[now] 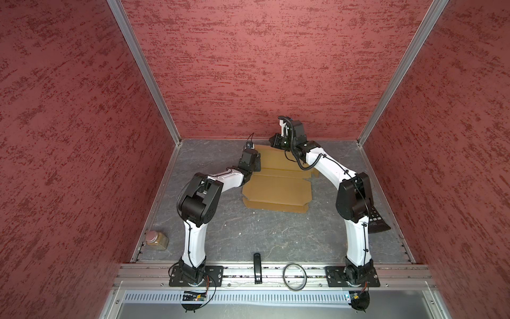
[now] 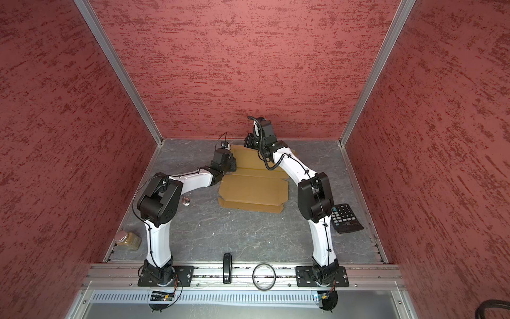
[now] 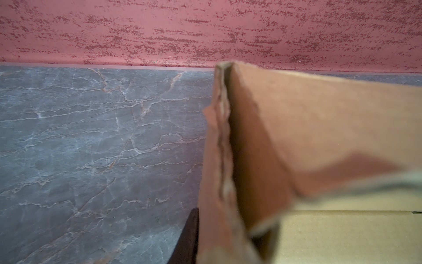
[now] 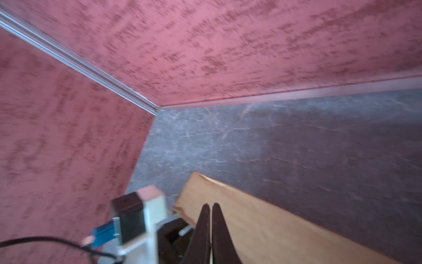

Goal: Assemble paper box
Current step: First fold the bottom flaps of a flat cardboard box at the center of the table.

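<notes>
The paper box (image 1: 276,190) (image 2: 255,193) is a tan cardboard sheet with creases and flaps, lying mostly flat on the grey table in both top views. My left gripper (image 1: 257,158) (image 3: 226,242) is at the sheet's far left corner, shut on a side flap (image 3: 262,141) that stands raised. One dark finger (image 3: 189,237) presses the flap's outer face. My right gripper (image 1: 273,141) (image 4: 211,206) is shut with nothing between its fingers. Its tips hover over the sheet's far panel (image 4: 262,219), close to the back wall.
A jar (image 1: 157,240) with amber contents stands at the near left. A black calculator (image 2: 345,218) lies at the right beside the right arm. A small round thing (image 2: 185,201) sits by the left elbow. A black bar (image 1: 257,266) and a ring (image 1: 295,276) rest on the front rail. Red walls enclose three sides.
</notes>
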Action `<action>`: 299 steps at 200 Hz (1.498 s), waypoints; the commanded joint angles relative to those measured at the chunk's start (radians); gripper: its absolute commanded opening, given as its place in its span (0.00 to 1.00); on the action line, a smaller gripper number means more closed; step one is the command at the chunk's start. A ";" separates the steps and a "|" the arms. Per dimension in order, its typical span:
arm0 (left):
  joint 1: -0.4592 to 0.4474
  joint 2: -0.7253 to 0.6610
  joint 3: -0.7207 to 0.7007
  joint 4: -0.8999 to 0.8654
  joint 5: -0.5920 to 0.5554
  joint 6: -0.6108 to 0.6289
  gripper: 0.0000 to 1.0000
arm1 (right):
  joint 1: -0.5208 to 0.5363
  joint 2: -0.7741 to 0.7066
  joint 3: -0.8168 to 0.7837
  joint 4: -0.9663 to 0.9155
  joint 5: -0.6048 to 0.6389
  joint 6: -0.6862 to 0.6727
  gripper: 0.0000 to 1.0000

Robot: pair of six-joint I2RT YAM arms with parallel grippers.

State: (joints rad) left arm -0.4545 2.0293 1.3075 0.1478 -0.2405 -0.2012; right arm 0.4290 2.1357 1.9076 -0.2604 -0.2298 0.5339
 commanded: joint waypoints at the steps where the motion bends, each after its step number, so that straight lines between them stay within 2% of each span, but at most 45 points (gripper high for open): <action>1: 0.003 0.020 -0.002 0.013 0.013 0.007 0.19 | -0.006 0.026 0.037 -0.086 0.076 -0.057 0.07; 84: -0.001 0.023 0.005 0.003 0.013 0.005 0.20 | -0.008 0.049 0.023 -0.098 0.077 -0.064 0.06; 193: -0.003 0.020 0.006 -0.019 0.013 -0.002 0.28 | -0.009 -0.007 -0.095 -0.029 0.067 -0.035 0.05; 299: 0.033 0.000 0.008 -0.032 0.023 -0.014 0.35 | -0.008 -0.012 -0.105 -0.020 0.053 -0.029 0.05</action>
State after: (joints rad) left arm -0.4328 2.0293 1.3060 0.1310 -0.2203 -0.2161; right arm 0.4236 2.1468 1.8236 -0.2436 -0.1745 0.4976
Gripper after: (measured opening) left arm 0.338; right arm 0.056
